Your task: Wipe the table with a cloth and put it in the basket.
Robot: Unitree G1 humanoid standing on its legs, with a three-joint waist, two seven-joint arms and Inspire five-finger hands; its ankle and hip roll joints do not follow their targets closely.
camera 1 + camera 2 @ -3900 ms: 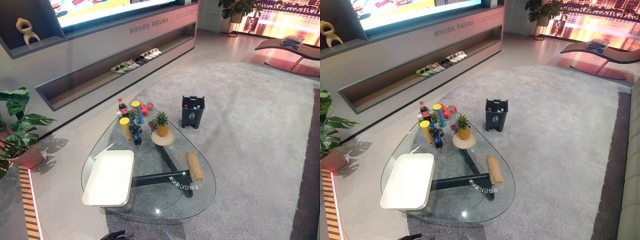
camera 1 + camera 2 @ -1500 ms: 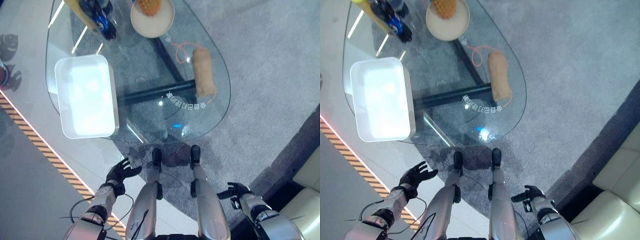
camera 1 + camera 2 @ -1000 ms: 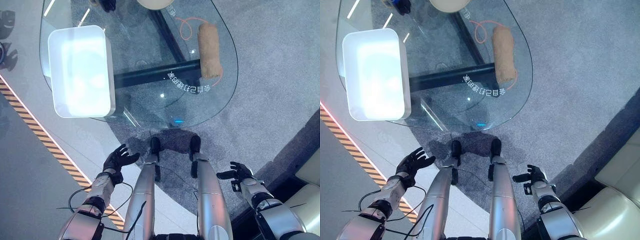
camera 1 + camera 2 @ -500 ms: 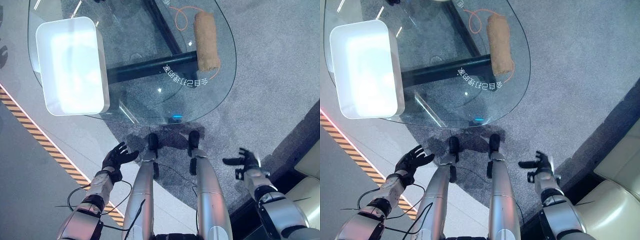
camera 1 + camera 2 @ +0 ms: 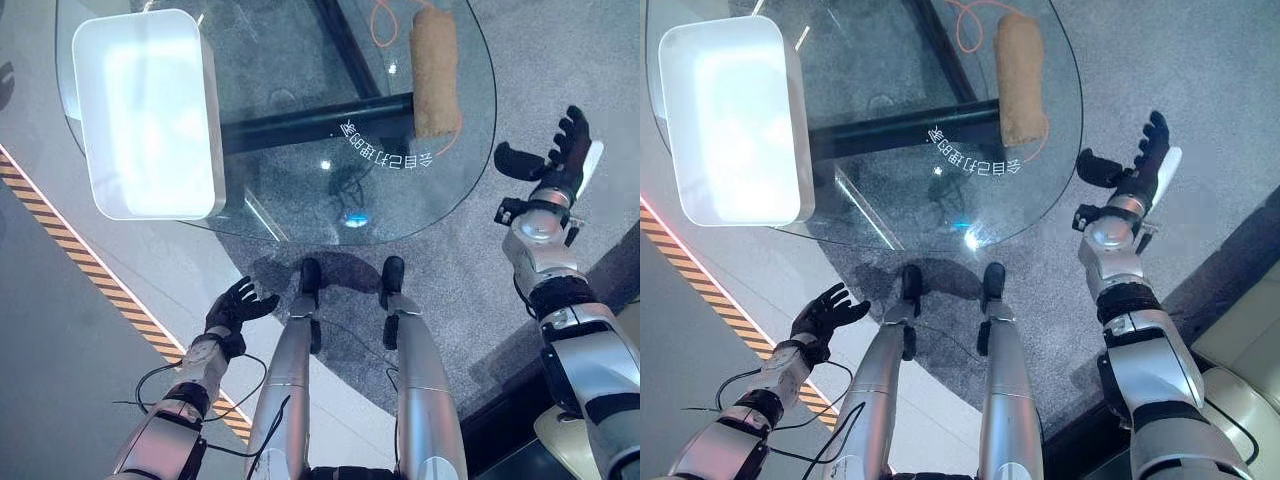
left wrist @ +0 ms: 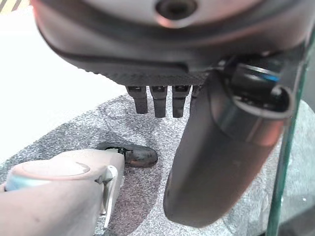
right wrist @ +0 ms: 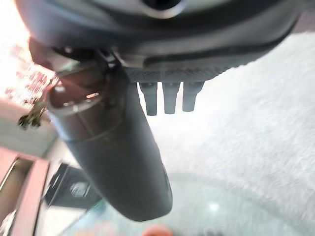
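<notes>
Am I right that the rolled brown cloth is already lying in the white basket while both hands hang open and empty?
Not quite: the left eye view shows the cloth on the glass table, apart from the white basket. The left hand and right hand are indeed open and empty.

A rounded glass table (image 5: 300,215) stands on grey carpet (image 5: 560,60), with a dark bar of its frame showing through the top. A white rectangular tray (image 5: 145,110) lies on its left part. A rolled tan cloth (image 5: 435,70) lies near the right edge, with a thin orange cord (image 5: 385,18) looping beside it.
</notes>
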